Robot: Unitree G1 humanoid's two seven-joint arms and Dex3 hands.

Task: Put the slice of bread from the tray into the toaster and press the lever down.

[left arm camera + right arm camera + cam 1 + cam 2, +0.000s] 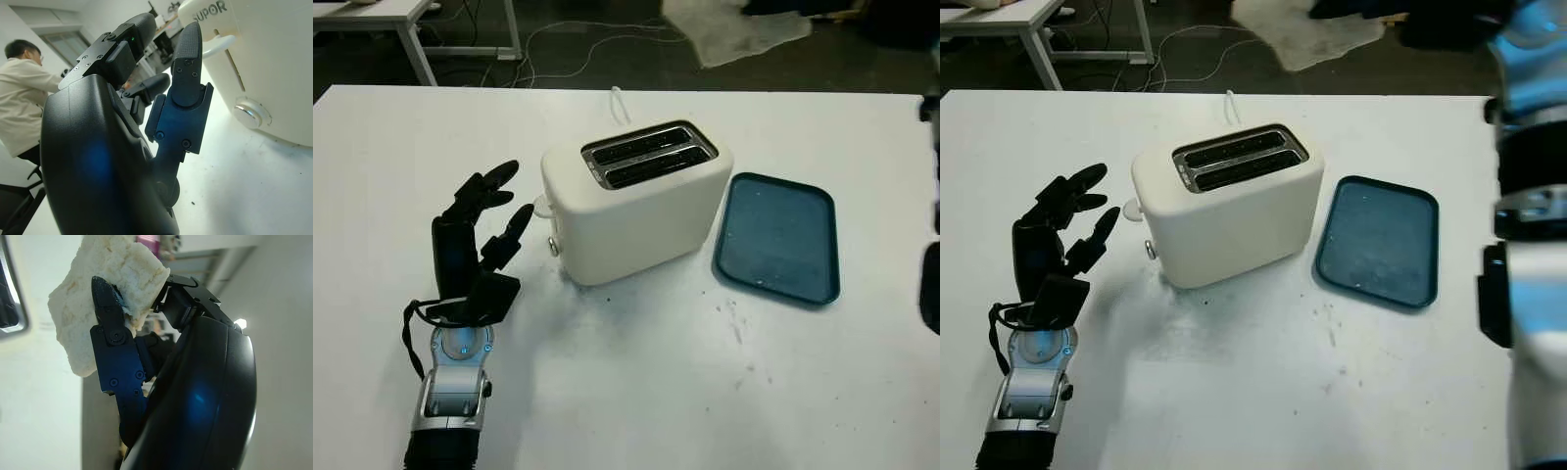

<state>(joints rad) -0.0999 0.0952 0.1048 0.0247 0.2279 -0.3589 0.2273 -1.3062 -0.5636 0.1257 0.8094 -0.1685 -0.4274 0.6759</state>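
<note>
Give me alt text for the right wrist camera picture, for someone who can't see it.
Close up, the robot's black right hand grips a slice of white bread, one finger pressed across its face. A strip of the toaster's slot rim shows at one edge of the picture.

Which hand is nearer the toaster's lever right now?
Left. The left hand is open above the table beside the toaster's lever; the right hand holds the bread slice elsewhere.
</note>
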